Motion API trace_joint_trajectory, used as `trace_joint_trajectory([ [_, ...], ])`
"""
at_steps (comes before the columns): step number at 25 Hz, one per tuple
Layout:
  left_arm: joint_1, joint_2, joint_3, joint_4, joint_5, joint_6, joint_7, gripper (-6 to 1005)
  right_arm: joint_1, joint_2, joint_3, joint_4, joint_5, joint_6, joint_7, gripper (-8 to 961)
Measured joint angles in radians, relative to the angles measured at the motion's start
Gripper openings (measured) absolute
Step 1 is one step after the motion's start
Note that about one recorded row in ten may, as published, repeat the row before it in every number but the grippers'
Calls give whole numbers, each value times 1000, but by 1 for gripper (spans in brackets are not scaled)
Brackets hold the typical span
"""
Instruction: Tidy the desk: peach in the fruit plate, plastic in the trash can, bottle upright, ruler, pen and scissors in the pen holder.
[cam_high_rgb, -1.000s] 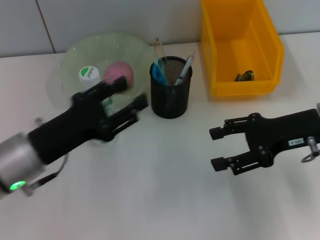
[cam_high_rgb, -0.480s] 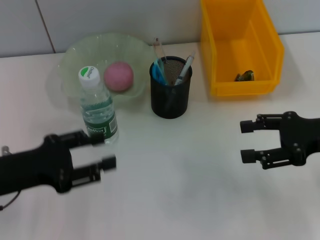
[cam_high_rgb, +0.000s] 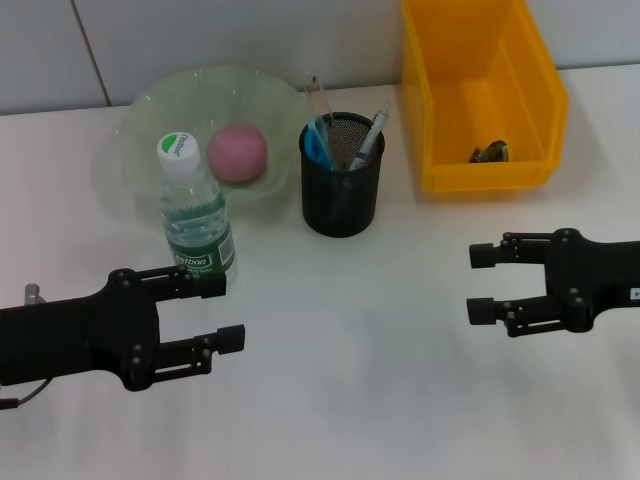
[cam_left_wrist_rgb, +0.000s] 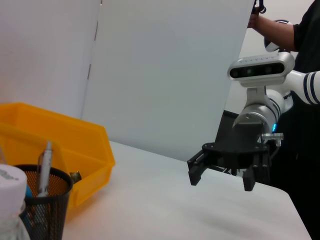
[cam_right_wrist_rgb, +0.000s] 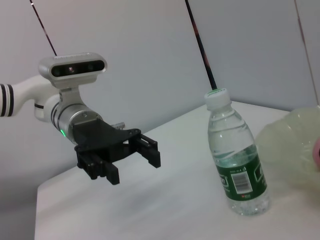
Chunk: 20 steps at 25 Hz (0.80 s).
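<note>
Black fingers spread and holding nothing, the left gripper hangs at 8 o'clock over the white table, and the right gripper, equally spread, at 4. The water bottle stands upright at 10, touching the green fruit plate with the peach. The right wrist view shows its barcode. Pen holder at 12; yellow bin at 1.

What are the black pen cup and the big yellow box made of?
The pen holder looks like black metal mesh: tiny holes let you see through its wall. The yellow bin looks like smooth, slightly shiny moulded plastic, solid-walled with a thick rim.
</note>
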Motion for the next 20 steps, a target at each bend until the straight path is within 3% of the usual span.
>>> trace_joint_trajectory([
  [20, -9, -3, -15, -1, 3, -1, 3, 663, 9, -4, 0, 19, -4, -8, 6, 827],
])
